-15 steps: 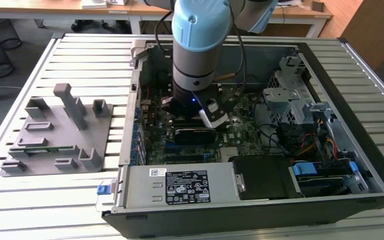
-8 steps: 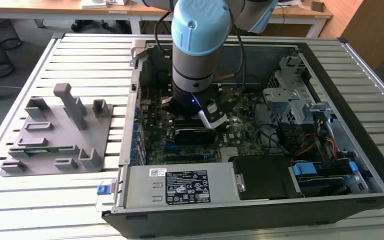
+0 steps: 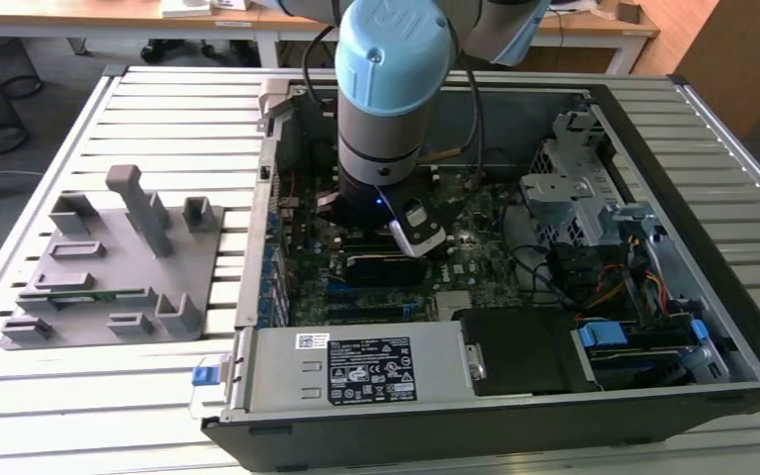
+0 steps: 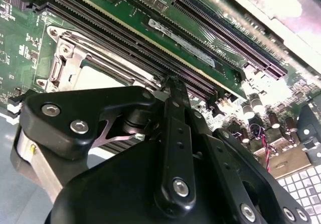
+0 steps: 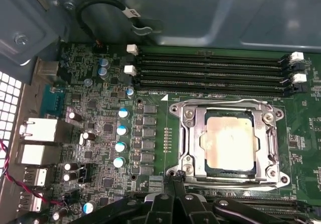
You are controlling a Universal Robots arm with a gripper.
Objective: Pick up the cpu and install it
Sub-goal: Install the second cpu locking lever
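First wrist view: the cpu [image 5: 229, 141] lies flat in the socket frame [image 5: 189, 133] on the motherboard [image 5: 100, 133]. Its silver top is level and its edges run parallel to the metal frame around it. The gripper [image 5: 174, 180] hangs just beside the socket's edge, apart from the chip. Its fingers seem drawn together with nothing between them, though the black linkage hides most of the tips. The memory slots [image 5: 210, 71] run along the far side of the socket from the gripper.

In the exterior view the arm [image 3: 387, 89] stands upright over the middle of the open computer case [image 3: 697, 129]. The grey parts tray [image 3: 103, 267] sits on the table at nine o'clock from the case, well apart.

By my judgement the placing is done or nearly so. What matters now is that the chip stays seated squarely, without tilt, since the contacts under it would bend easily. The fingers should stay clear of the frame and the slots. I cannot tell whether the frame is clamped down.
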